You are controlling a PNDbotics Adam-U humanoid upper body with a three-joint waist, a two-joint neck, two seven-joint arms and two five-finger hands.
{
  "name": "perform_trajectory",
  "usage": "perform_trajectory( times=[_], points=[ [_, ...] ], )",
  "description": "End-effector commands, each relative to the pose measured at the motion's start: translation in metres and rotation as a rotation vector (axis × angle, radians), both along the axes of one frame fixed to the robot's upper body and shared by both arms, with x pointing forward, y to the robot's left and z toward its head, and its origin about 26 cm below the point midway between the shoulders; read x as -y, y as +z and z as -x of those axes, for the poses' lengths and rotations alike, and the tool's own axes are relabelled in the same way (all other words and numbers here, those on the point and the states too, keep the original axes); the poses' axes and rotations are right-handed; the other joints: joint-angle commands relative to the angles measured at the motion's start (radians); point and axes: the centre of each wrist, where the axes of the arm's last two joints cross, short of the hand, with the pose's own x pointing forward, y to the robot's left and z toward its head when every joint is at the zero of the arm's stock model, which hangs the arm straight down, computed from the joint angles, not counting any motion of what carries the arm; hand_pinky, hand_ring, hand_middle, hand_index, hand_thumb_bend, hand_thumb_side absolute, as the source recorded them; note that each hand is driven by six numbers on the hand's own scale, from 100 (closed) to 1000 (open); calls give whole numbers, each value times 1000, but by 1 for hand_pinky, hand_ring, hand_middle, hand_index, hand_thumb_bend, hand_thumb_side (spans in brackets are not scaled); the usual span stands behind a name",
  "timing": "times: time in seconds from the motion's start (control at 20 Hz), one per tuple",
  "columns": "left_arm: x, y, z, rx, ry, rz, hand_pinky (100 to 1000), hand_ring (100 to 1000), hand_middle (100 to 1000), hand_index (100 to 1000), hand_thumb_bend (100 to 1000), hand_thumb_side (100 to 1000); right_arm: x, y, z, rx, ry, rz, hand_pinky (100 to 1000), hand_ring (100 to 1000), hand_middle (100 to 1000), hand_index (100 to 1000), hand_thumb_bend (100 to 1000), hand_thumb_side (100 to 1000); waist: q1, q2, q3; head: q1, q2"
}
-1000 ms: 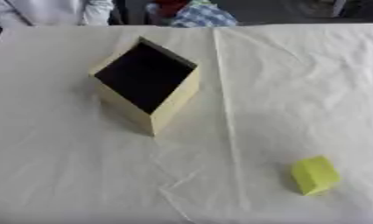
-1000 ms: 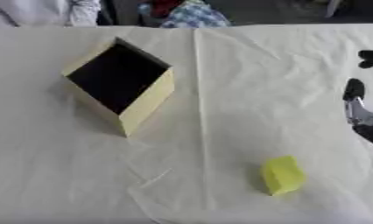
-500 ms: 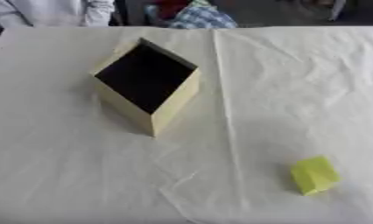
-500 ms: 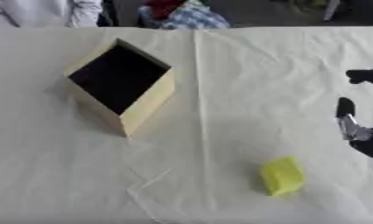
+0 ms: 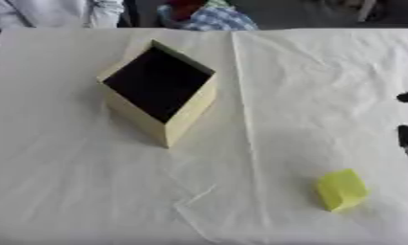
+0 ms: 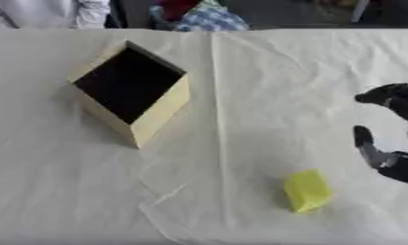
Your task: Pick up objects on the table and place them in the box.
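Just beside the right hand (image 6: pixel 390 143), toward its lower inner side and not touching it, a small yellow block (image 6: pixel 306 190) lies on the cloth-covered counter (image 6: pixel 266 95). That hand enters at the right edge of the right eye view with thumb and fingers spread apart and holding nothing; much of it is cut off by the edge. The left hand shows in neither view. The open box (image 6: pixel 130 91), tan outside and dark inside, stands well away from the hand, up and across the counter, turned corner-on.

The likeliest trouble is at the grasp. The block is small and sits low, so fingers closing from above may nudge it sideways rather than trap it, and it could skid or tip over on the cloth. The cloth is wrinkled and creased around the block; fingertips dragging along it might bunch the fabric and carry the block with it. A pinch on the block's slanted faces could squeeze it out. Later, the carry to the box is long, and its angled rim could catch the block if released too early or off-centre.
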Motion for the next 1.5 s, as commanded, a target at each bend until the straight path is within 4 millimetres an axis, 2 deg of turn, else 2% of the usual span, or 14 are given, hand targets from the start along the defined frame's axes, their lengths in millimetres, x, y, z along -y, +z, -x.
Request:
perform_trajectory(
  times=[0.05,0.25,0.4,0.65,0.7,0.85,0.95,1.05,1.3,1.5],
  points=[
    [-2,8,2,22,-3,-31,721,839,880,663,100,698,-3,15,-5,-31,36,67,781,809,739,848,100,789,-2,-12,1,-4,7],
    [-2,8,2,21,-6,-33,722,840,880,663,100,699,-7,18,-8,-83,47,61,779,816,744,861,100,785,-2,-11,2,-6,8],
    [-2,8,2,20,-7,-35,722,840,881,663,100,699,-8,18,-9,-143,56,48,783,826,752,880,122,730,-2,-10,3,-8,8],
    [-2,8,2,19,-7,-35,722,840,881,663,100,699,-8,23,-11,-192,66,34,783,826,752,880,122,730,-2,-10,2,-8,8],
    [-2,8,2,20,-7,-35,722,841,882,663,100,700,-8,23,-11,-199,67,33,791,840,757,896,239,522,-2,-9,2,-9,7],
    [-1,8,1,20,-12,-37,722,841,882,662,100,700,-11,5,-4,-309,73,3,786,827,743,889,301,398,-1,-7,7,-15,4],
    [-1,8,2,19,-12,-37,723,842,882,662,100,700,-13,1,-3,-356,74,-8,790,830,743,891,334,339,-1,-8,7,-16,4],
    [-1,8,2,18,-12,-38,723,842,882,662,100,700,-13,1,-3,-388,85,4,806,845,755,900,365,314,-2,-8,6,-16,5],
    [-1,8,2,16,-12,-39,723,842,882,663,100,699,-13,0,-2,-460,117,38,818,853,758,910,372,304,-3,-11,6,-16,6],
    [-1,8,2,15,-12,-39,723,843,883,663,100,699,-13,-1,-2,-523,137,46,822,857,765,918,367,339,-4,-12,5,-17,5]
  ],
)
